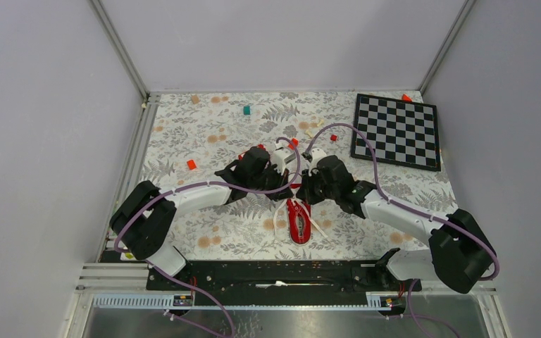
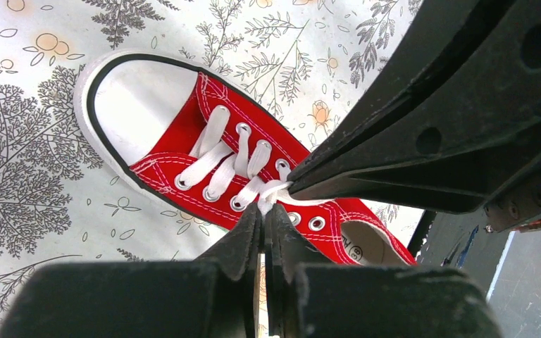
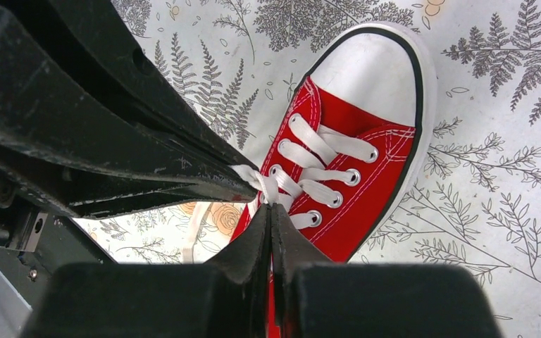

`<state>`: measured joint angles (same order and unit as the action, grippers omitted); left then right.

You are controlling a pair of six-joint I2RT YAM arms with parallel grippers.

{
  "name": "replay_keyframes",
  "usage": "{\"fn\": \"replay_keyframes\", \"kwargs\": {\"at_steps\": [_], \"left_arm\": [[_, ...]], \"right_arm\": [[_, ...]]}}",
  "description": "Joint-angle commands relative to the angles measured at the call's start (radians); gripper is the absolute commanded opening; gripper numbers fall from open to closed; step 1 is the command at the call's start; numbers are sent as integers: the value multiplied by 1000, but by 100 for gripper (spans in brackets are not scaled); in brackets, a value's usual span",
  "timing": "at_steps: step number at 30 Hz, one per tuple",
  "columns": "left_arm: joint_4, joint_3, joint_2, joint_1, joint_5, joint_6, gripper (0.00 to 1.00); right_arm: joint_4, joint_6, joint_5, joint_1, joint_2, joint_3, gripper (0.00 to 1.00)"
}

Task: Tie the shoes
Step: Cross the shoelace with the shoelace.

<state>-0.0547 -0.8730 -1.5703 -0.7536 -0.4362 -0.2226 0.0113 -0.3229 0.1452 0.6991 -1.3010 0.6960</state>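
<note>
A small red canvas sneaker with white toe cap lies on the patterned table near the front centre. It also shows in the left wrist view and in the right wrist view. Its white laces cross the eyelets. My left gripper is shut on a bunched piece of white lace just above the upper eyelets. My right gripper is shut on white lace at the same spot, tip to tip with the left one. In the top view both grippers meet just above the shoe's opening.
A checkerboard lies at the back right. Small pieces are scattered on the cloth: a red block, a teal block, a red piece. Loose lace ends lie beside the shoe.
</note>
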Motion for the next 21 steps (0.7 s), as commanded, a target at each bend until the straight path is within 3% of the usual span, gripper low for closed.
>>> {"fn": "replay_keyframes", "kwargs": {"at_steps": [1,21], "left_arm": [[-61,-21,8,-1,39,-24,0],[-110,-3,6,-43,125,-64,0]], "right_arm": [[27,-12,21,-7,40,-13,0],[12,-25,77,-6,76,-26,0]]}}
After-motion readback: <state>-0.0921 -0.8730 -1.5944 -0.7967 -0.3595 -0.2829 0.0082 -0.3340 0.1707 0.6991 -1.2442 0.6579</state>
